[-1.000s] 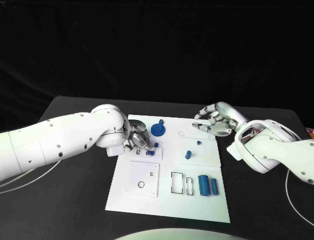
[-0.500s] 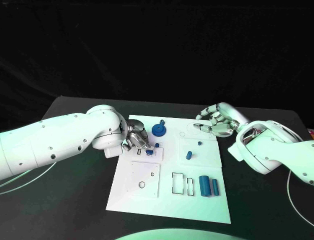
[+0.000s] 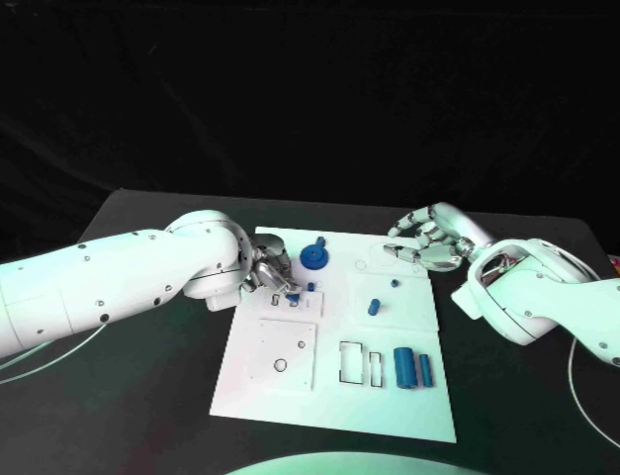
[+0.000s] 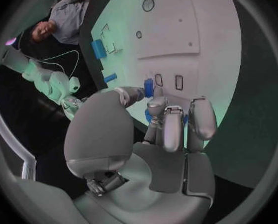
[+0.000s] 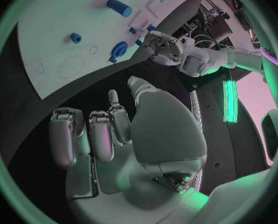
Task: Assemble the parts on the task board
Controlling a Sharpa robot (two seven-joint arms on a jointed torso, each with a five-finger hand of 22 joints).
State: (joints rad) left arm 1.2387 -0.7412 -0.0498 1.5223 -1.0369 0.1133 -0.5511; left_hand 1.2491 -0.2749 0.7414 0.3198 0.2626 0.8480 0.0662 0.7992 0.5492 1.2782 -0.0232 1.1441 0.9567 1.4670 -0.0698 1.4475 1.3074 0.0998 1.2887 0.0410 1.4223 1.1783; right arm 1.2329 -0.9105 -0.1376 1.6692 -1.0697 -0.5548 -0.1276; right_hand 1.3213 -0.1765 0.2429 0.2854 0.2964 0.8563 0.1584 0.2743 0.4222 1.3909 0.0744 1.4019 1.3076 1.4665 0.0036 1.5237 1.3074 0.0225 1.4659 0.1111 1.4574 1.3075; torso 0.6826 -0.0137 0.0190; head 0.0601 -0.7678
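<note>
The white task board (image 3: 338, 396) lies in the middle of the black table. My left hand (image 3: 270, 272) rests over the board's left side and pinches a small blue part (image 3: 293, 294) between thumb and fingertips. The left wrist view shows that part (image 4: 148, 87) upright beside two small slots (image 4: 178, 82). A blue gear (image 3: 312, 257) stands just behind the hand. My right hand (image 3: 426, 239) hovers at the board's far right corner, fingers curled in with nothing in them. The right wrist view shows the gear beyond this hand (image 5: 114, 134).
Two blue cylinders (image 3: 412, 368) lie side by side near the board's front right, next to a rectangular slot (image 3: 351, 361). Two small blue pegs (image 3: 373, 305) stand on the right middle plate. A round hole (image 3: 280, 365) sits at the front left. Black table surrounds the board.
My left hand has drawn slightly back and inward, carrying the small blue part a little farther from me. The right hand has barely moved.
</note>
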